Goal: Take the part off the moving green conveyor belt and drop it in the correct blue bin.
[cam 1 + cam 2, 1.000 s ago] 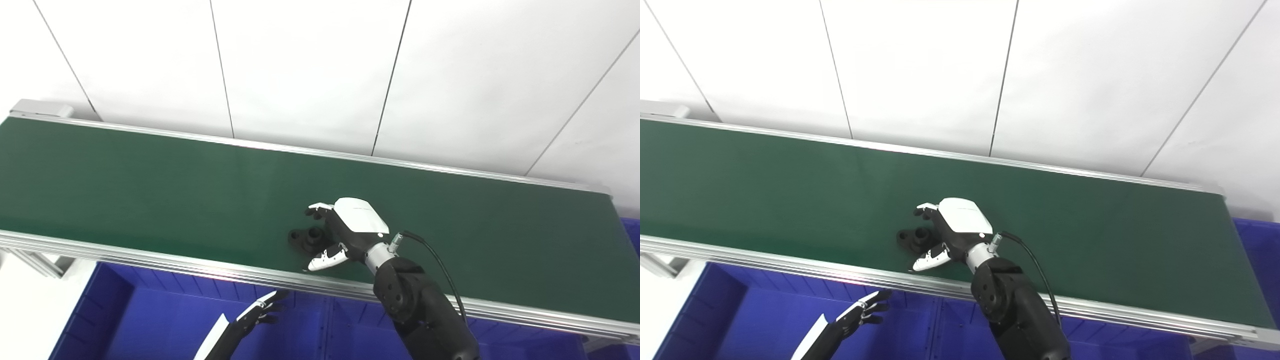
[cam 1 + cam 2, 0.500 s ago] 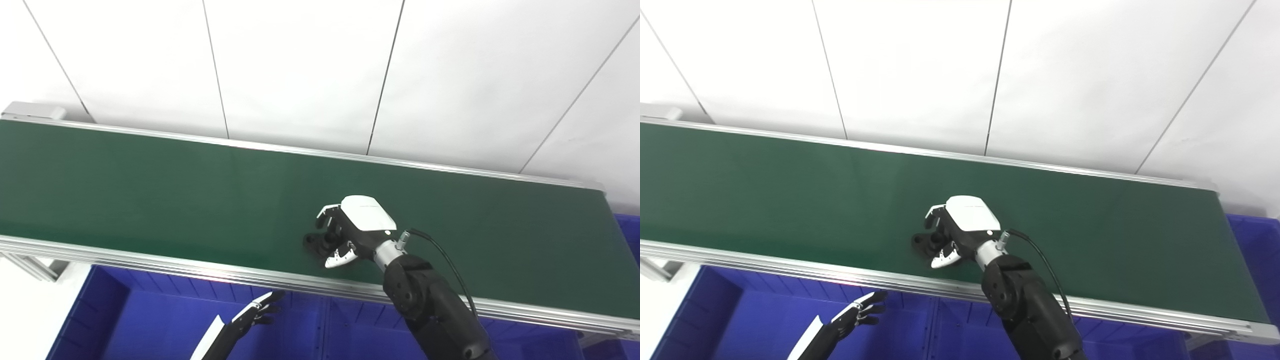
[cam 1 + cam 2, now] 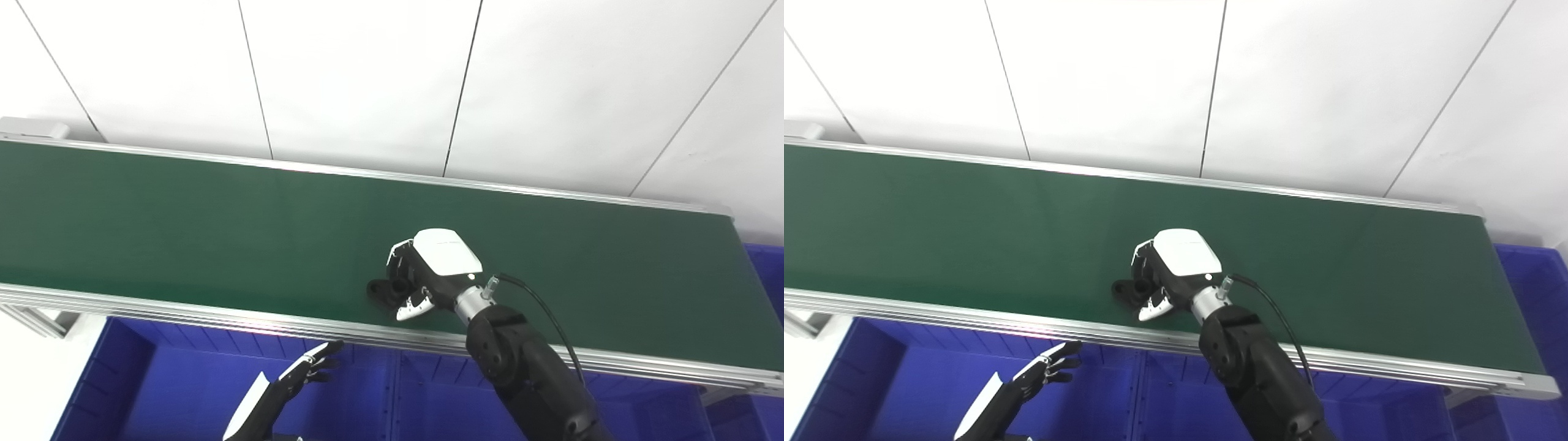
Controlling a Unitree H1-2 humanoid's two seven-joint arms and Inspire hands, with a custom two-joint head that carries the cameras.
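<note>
The conveyor belt runs across the picture from left to right, with the wall behind it and the bins below its near edge. The part lies on the belt near its near edge, about midway along. The right hand sits on the belt, closed around the part's right side. The left hand hangs over the bins, before the belt and left of the part.

no text, label, brand, number or sign can be read anywhere — not on the green conveyor belt, not on the blue bin, and not on the white back of the right hand.
</note>
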